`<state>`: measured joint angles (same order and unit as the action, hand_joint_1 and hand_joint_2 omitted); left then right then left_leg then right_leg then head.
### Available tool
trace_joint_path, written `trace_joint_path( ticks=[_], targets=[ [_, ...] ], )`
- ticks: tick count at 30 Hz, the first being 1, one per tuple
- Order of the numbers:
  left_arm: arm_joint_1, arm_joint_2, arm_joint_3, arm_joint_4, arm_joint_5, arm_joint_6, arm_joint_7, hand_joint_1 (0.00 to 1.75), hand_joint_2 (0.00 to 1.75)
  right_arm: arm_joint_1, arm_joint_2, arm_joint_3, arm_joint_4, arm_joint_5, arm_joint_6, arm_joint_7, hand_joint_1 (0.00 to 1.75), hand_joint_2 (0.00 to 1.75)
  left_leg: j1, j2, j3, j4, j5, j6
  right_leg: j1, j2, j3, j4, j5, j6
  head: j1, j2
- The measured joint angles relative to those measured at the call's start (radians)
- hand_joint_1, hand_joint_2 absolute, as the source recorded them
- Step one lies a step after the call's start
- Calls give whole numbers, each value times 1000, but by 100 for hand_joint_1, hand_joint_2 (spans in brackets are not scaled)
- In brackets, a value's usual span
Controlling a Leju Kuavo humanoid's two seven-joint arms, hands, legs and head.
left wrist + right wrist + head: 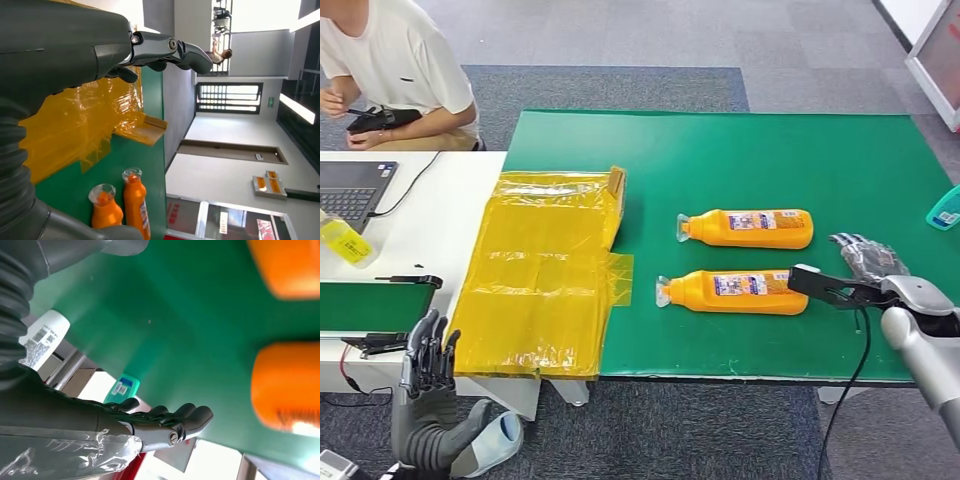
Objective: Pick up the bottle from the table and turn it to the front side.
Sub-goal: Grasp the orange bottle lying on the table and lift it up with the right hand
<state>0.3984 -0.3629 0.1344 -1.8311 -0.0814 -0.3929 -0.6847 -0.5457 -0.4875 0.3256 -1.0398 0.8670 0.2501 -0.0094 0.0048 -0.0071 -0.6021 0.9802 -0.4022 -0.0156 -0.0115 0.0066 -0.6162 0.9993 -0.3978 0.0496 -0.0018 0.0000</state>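
Two orange bottles lie on their sides on the green table point(788, 150), caps pointing left. The near bottle point(735, 292) and the far bottle point(750, 228) both show labels on top. My right hand point(860, 268) hovers at the near bottle's base, open, its wrist camera reaching up to the bottle's end and the dark fingers spread behind. In the right wrist view the hand point(166, 422) holds nothing, with the near bottle's base point(286, 385) close ahead. My left hand point(429, 385) hangs low beside the white table, open, fingers up. The left wrist view shows both bottles' caps point(120, 200).
A flat box wrapped in yellow plastic point(546, 270) covers the table's left end. A white table point(448, 210) carries a laptop point(350, 190) and a green tray point(373, 305). A person point(395, 70) crouches behind it. A teal object point(945, 208) lies at the far right edge.
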Motion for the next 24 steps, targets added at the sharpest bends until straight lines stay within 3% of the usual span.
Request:
trace_joint_path(
  ticks=[5, 9, 12, 19, 24],
  targets=[
    [-2, 0, -1, 7, 1, -6, 1, 0, 175, -17, 14, 39, 60, -11, 35, -5, 0, 175, 0, 0, 0, 0, 0, 0, 0, 0, 0, 0, 0, 0, 0, 0],
    [-6, -1, 0, 19, 0, -34, 1, 0, 175, -46, 21, 80, 132, -116, 132, -42, 0, 175, 0, 0, 0, 0, 0, 0, 0, 0, 0, 0, 0, 0, 0, 0],
    [-10, -1, 2, 33, 0, -46, 0, 0, 175, -76, 22, 121, 178, -183, 156, -50, 0, 175, 0, 0, 0, 0, 0, 0, 0, 0, 0, 0, 0, 0, 0, 0],
    [-18, -1, 3, 58, 0, -54, 0, 0, 175, -115, 42, 216, 250, -279, 121, -48, 0, 175, 0, 0, 0, 0, 0, 0, 0, 0, 0, 0, 0, 0, 0, 0],
    [-32, 1, -8, 93, -17, -64, 12, 0, 175, -86, 73, 224, 280, -367, 21, -84, 0, 175, 0, 0, 2, 0, -1, 0, 0, 1, 0, 0, 0, 0, 0, 0]
  ],
)
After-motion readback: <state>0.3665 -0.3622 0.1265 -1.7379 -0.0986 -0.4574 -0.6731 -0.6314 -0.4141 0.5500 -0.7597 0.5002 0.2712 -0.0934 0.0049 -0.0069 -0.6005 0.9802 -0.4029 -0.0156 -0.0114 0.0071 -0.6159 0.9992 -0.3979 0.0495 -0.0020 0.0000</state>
